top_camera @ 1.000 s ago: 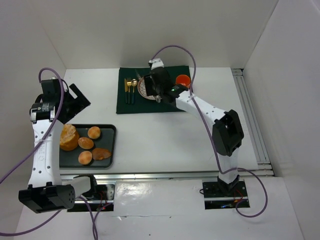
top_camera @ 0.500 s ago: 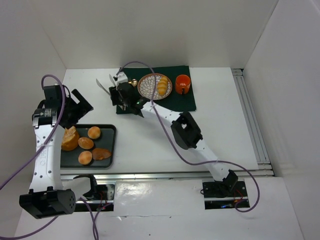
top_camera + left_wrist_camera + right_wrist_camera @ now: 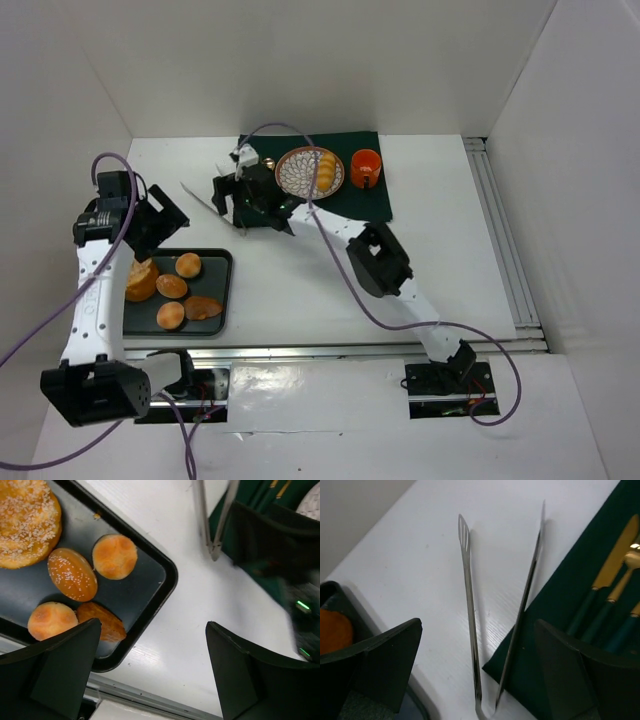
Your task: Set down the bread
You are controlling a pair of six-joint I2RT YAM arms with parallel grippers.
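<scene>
The bread lies in two places. On the dark tray (image 3: pixel 222 262) sit a puffy sesame loaf (image 3: pixel 140 280), three small buns (image 3: pixel 171 286) and a flat oval piece (image 3: pixel 204 307). A ridged roll (image 3: pixel 325 170) rests on the patterned plate (image 3: pixel 296 172). My left gripper (image 3: pixel 165 228) hangs open over the tray's far right corner (image 3: pixel 165 575), with the loaf (image 3: pixel 27 520) and the buns (image 3: pixel 71 574) below it. My right gripper (image 3: pixel 225 200) stands open around metal tongs (image 3: pixel 470 605), which lie on the table without touching its fingers.
A green mat (image 3: pixel 370 205) holds the plate, an orange cup (image 3: pixel 366 167) and gold-and-teal cutlery (image 3: pixel 615 590). The tongs (image 3: pixel 210 530) lie partly over the mat's left edge. White walls close in the table on three sides, and a rail (image 3: pixel 505 240) runs along the right.
My right arm swung left from the plate with the tongs, leaving the roll on the plate, then opened and let the tongs go. My left gripper shifted slightly right.
</scene>
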